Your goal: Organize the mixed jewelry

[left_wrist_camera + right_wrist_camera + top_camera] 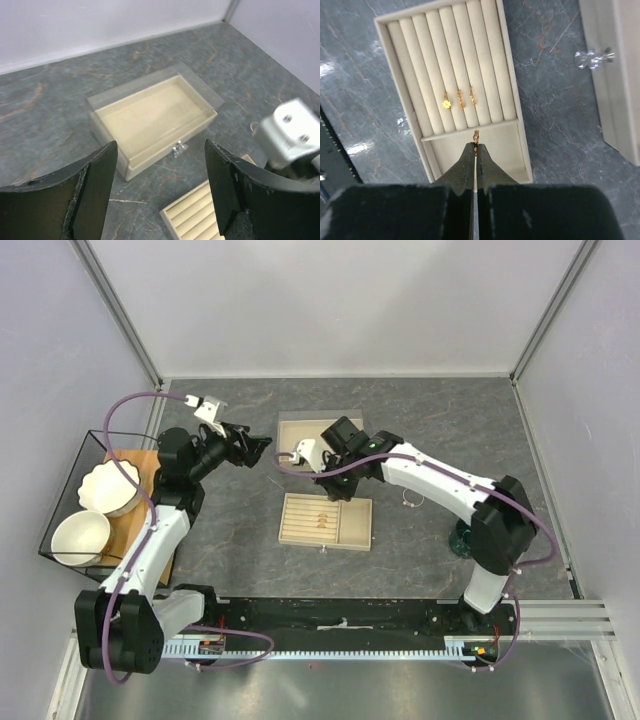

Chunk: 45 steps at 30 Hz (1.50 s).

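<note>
Three small gold jewelry pieces (459,99) sit mid-frame in the beige slotted tray (405,55). The right gripper (475,147) pinches a fourth gold piece (476,135) by its very tips — a slip could drop it outside the slots; the left gripper (159,167) gapes empty.

A lab test cell: white panels (330,300) and aluminium posts (116,310) enclose the table (230,550).

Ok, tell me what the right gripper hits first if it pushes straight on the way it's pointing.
Probably the beige tray, near the ridge between its padded rows and open compartment. The right gripper, fingers shut on a small gold piece, points there; the gap is hard to judge.
</note>
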Motion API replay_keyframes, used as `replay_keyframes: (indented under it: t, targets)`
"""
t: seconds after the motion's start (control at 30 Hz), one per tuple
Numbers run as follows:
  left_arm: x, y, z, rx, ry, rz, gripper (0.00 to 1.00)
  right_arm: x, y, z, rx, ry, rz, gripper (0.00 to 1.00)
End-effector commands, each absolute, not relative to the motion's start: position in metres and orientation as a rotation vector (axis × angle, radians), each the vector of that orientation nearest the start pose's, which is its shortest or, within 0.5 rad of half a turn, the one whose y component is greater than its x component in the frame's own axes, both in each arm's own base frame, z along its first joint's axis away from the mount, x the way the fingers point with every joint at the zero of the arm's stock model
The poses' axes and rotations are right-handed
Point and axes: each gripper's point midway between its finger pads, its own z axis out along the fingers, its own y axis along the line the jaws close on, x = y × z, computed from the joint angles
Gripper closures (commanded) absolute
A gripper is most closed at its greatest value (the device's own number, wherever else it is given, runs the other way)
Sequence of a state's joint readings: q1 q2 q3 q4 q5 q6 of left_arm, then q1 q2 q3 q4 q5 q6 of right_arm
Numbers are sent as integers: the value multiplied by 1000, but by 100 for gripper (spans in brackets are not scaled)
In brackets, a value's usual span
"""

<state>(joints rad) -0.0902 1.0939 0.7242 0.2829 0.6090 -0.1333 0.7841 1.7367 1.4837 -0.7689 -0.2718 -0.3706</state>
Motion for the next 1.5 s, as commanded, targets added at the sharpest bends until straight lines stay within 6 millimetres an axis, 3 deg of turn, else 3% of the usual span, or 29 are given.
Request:
replay_keyframes:
  t: [0.0, 0.2, 0.47, 0.67, 0.7, 1.47]
  targets:
    - [360, -108, 282, 257, 1597, -580, 22, 285, 326, 119, -1519, 2104, 432, 100]
    - [364, -88, 285, 184, 1597, -534, 21, 293, 333, 96, -1547, 2107, 391, 100]
    - [365, -85, 286, 168, 1598, -533, 21, 290, 340, 76, -1579, 2118, 388, 100]
    - [365, -86, 287, 176, 1600, -541, 21, 288, 345, 71, -1601, 2107, 372, 100]
    - [367, -76, 284, 151, 1605, -521, 21, 287, 346, 70, -1606, 2105, 368, 100]
    - [366, -76, 283, 160, 1606, -547, 21, 286, 340, 46, -1677, 2111, 302, 100]
